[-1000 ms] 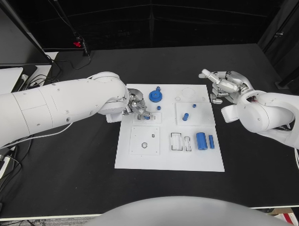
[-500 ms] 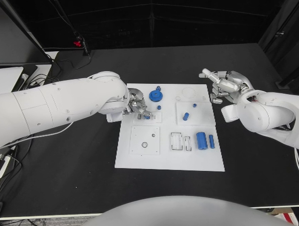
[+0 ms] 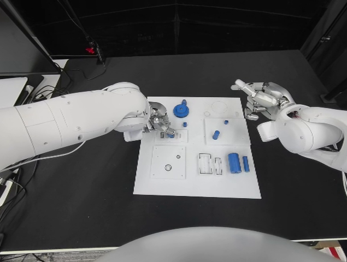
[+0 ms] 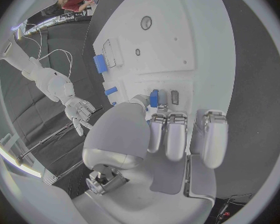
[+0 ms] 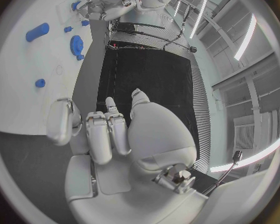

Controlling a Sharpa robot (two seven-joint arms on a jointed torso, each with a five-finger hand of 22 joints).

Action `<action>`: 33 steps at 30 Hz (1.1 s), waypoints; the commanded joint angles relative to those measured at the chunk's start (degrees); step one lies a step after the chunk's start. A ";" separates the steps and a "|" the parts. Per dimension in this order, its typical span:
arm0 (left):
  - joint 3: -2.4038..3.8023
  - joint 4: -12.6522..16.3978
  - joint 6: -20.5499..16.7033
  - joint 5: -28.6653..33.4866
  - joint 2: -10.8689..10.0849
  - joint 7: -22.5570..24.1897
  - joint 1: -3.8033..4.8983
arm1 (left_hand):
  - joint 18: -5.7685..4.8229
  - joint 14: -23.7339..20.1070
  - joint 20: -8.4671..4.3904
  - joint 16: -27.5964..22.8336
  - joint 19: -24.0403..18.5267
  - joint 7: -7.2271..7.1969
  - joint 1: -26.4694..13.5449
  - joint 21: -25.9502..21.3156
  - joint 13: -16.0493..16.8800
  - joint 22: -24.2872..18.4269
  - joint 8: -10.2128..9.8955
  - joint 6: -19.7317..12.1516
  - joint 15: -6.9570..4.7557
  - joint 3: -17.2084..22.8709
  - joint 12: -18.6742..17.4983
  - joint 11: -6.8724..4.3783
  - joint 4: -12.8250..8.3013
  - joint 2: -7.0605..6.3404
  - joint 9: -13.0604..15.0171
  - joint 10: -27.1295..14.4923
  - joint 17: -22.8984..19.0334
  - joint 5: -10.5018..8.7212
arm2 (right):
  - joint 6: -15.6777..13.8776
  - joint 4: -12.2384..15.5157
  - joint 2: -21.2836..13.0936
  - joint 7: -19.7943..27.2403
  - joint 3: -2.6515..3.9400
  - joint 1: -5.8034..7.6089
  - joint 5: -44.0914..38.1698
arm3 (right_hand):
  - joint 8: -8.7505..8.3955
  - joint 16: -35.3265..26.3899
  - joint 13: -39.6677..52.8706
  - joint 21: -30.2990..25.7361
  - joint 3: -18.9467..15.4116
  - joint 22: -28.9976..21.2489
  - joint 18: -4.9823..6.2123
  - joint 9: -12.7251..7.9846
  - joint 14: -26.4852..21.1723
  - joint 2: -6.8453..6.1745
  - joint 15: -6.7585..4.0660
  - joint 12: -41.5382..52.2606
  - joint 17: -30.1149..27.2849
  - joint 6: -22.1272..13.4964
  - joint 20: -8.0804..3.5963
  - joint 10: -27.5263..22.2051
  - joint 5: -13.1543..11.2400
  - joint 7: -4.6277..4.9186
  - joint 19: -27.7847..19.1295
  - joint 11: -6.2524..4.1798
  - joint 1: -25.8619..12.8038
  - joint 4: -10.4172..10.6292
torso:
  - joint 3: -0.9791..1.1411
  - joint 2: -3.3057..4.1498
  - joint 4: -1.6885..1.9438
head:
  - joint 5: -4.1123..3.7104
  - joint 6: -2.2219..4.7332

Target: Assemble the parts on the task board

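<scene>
The left hand (image 3: 159, 124) is at the task board (image 3: 196, 183)'s 10 o'clock area, fingers curled down onto a small blue part (image 4: 154, 97) by its socket; whether it grips or only presses the part cannot be told. Risk: misalignment could jam or tip the part. The right hand (image 3: 260, 100) hovers off the board's 2 o'clock corner, fingers apart and holding nothing. The blue gear (image 3: 180, 112) at the left hand's 1 o'clock could be knocked.
</scene>
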 commanded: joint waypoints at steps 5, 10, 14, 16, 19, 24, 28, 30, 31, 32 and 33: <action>-0.26 0.02 2.09 -0.23 0.10 -1.59 -0.39 | -0.37 6.02 0.07 0.05 5.97 0.45 -2.56 0.18 15.06 15.10 -1.25 -1.96 0.43 0.37 0.04 0.60 -0.23 -0.58 0.11 6.20 15.09 -2.24 | 0.36 0.27 -0.06 0.54 0.03 0.08 0.55 | 0.31 0.14 15.08 -0.27 -0.36 8.92 0.70 0.06 6.05 0.68 0.46 0.14 15.10 -0.43 0.04 5.86 0.07 0.07 -0.38 0.46 -0.13 0.05 | -0.03 -0.01 -0.07 | -0.05 0.01; -0.26 0.04 2.24 -0.23 0.18 -1.65 -0.41 | -0.37 6.02 0.25 0.05 5.97 0.73 -3.54 0.18 15.06 15.10 -1.65 -2.58 0.63 0.05 0.04 0.85 -0.17 -0.80 0.14 6.20 15.09 -3.49 | 0.34 0.30 -0.09 0.53 0.03 0.08 0.63 | 0.34 0.14 15.08 -0.22 -0.38 8.94 0.69 0.06 6.05 0.71 0.46 0.14 15.10 -0.44 0.04 5.86 0.07 0.07 -0.34 0.46 -0.14 0.05 | -0.05 -0.02 -0.07 | -0.15 -0.02; -0.26 0.09 2.02 -0.24 0.27 -1.72 -0.44 | -0.37 6.02 0.53 0.05 5.97 1.05 -6.66 0.18 15.06 15.10 -2.09 -2.82 0.98 -1.14 0.04 1.18 -0.10 -0.68 0.09 6.20 15.09 -6.15 | 0.32 0.30 -0.11 0.50 0.03 0.08 0.66 | 0.36 0.14 15.08 -0.19 -0.38 8.96 0.68 0.06 6.05 0.72 0.46 0.14 15.10 -0.44 0.04 5.86 0.08 0.07 -0.31 0.46 -0.14 0.05 | -0.05 0.01 0.00 | -0.20 -0.03; -0.26 0.14 1.70 -0.25 0.33 -1.73 -0.46 | -0.37 6.02 0.65 0.05 5.97 1.07 -7.51 0.18 15.06 15.10 -2.25 -2.90 1.07 -1.52 0.04 1.19 -0.11 -0.83 0.07 6.20 15.09 -6.49 | 0.36 0.37 -0.11 0.46 0.03 0.08 1.02 | 0.55 0.14 15.08 -0.10 -0.47 9.01 0.65 0.08 6.05 0.89 0.47 0.14 15.10 -0.46 0.06 5.86 0.05 0.07 -0.21 0.48 -0.27 0.07 | -0.04 -0.01 -0.02 | -0.25 -0.08; -0.26 0.20 1.34 -0.26 0.46 -1.91 -0.48 | -0.37 6.02 0.79 0.05 5.97 1.15 -8.69 0.18 15.06 15.10 -2.55 -3.15 1.20 -2.15 0.04 1.27 -0.13 -1.25 0.00 6.20 15.09 -6.66 | 0.52 0.59 -0.05 0.39 0.03 0.07 1.89 | 0.89 0.14 15.08 -0.11 -0.61 9.03 0.65 0.11 6.05 1.18 0.52 0.14 15.10 -0.44 0.08 5.86 0.03 0.10 -0.19 0.56 -0.46 0.08 | -0.02 0.02 0.00 | -0.22 -0.10; -0.26 0.32 0.18 -2.83 0.61 -2.11 -0.50 | -0.37 6.02 1.02 0.05 5.97 1.46 -12.12 0.18 15.06 15.10 -2.88 -3.31 1.45 -3.84 0.04 1.56 -0.08 -1.78 -0.04 6.20 15.09 -7.05 | 0.81 0.93 0.08 0.28 0.03 0.07 2.54 | 0.94 0.14 15.08 -0.02 -0.63 9.07 0.62 0.12 6.05 1.23 0.53 0.14 15.10 -0.46 0.09 5.86 0.05 0.11 -0.11 0.57 -0.47 0.07 | -0.04 -0.01 -0.05 | -0.21 -0.11; -0.26 0.39 -1.05 -7.39 0.61 -2.28 -0.50 | -0.37 6.02 1.23 0.05 5.97 1.54 -15.77 0.18 15.06 15.10 -2.84 -3.18 1.63 -5.99 0.04 1.67 -0.14 -2.26 0.14 6.20 15.09 -10.30 | 0.83 1.00 0.08 0.23 0.02 0.07 2.71 | 0.99 0.14 15.08 0.23 -0.65 9.17 0.55 0.12 6.05 1.27 0.54 0.14 15.10 -0.48 0.10 5.86 0.07 0.12 0.12 0.58 -0.48 0.05 | -0.03 0.00 0.02 | -0.29 -0.16; -0.26 0.43 -1.54 -8.65 0.54 -2.40 -0.51 | -0.37 6.02 1.27 0.05 5.97 1.52 -16.42 0.18 15.06 15.10 -2.77 -3.17 1.62 -6.49 0.04 1.66 -0.14 -2.28 0.25 6.20 15.09 -11.09 | 0.81 0.97 0.06 0.21 0.02 0.07 2.75 | 0.99 0.14 15.08 0.24 -0.65 9.18 0.55 0.12 6.05 1.27 0.54 0.14 15.10 -0.48 0.10 5.86 0.07 0.12 0.12 0.58 -0.48 0.05 | -0.03 -0.02 0.00 | -0.28 -0.17; -0.26 0.45 -1.70 -8.92 0.50 -2.42 -0.51 | -0.37 6.02 1.29 0.05 5.97 1.53 -17.10 0.18 15.06 15.10 -2.73 -3.17 1.64 -6.90 0.04 1.66 -0.12 -2.29 0.31 6.20 15.09 -11.71 | 0.80 0.96 0.06 0.21 0.02 0.07 2.76 | 0.99 0.14 15.08 0.24 -0.65 9.18 0.55 0.12 6.05 1.27 0.54 0.14 15.10 -0.48 0.10 5.86 0.07 0.12 0.12 0.58 -0.48 0.05 | -0.03 -0.02 -0.02 | -0.30 -0.19; -0.26 0.50 -1.95 -9.29 0.46 -2.41 -0.51 | -0.37 6.02 1.32 0.05 5.97 1.54 -18.19 0.18 15.06 15.10 -2.63 -3.16 1.67 -7.55 0.04 1.68 -0.12 -2.26 0.43 6.20 15.09 -12.96 | 0.79 0.94 0.05 0.20 0.02 0.07 2.77 | 0.99 0.14 15.08 0.24 -0.65 9.18 0.55 0.12 6.05 1.27 0.54 0.14 15.10 -0.48 0.10 5.86 0.07 0.12 0.12 0.58 -0.48 0.05 | -0.04 -0.02 -0.01 | -0.32 -0.16; -0.26 0.55 -2.16 -9.57 0.41 -2.36 -0.51 | -0.37 6.02 1.34 0.05 5.97 1.49 -19.15 0.18 15.06 15.10 -2.32 -2.92 1.68 -8.20 0.04 1.64 -0.16 -2.22 0.67 6.20 15.09 -14.54 | 0.78 0.91 0.04 0.19 0.02 0.07 2.78 | 0.99 0.14 15.08 0.24 -0.65 9.18 0.55 0.12 6.05 1.27 0.54 0.14 15.10 -0.48 0.10 5.86 0.07 0.12 0.12 0.58 -0.48 0.05 | -0.04 -0.02 -0.01 | -0.32 -0.16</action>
